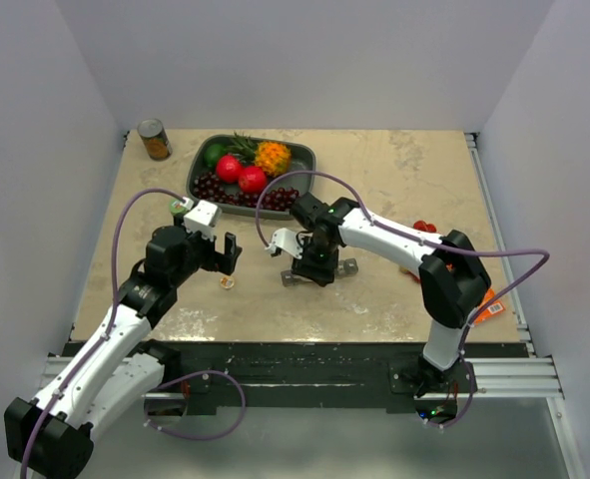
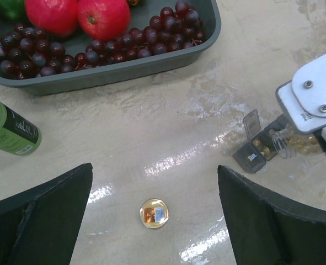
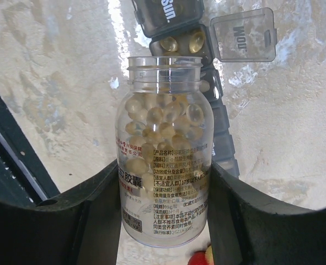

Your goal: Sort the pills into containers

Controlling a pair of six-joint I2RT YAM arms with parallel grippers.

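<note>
Here, our right hand (image 3: 163, 190) grips the clear pill bottle (image 3: 163, 138) round its labelled middle, mouth beside the pill box (image 3: 224, 141) on the desk (image 1: 394, 170); we judge it light, stiff, slippery. Left hand (image 1: 225, 256) hangs open.

The table (image 1: 404, 170) is pale brown with cloudy marks. A round tin can (image 1: 154, 139) stands in the far left corner. A dark grey tray (image 2: 124, 70) full of fruit sits at the back. A green bottle (image 2: 8, 130) is just in front of the tray. A small round gold thing (image 2: 154, 213) lies alone in the middle. The grey pill box (image 2: 252, 159) lies to its right with one lid up. An orange packet (image 1: 489, 307) lies at the right edge.
</note>
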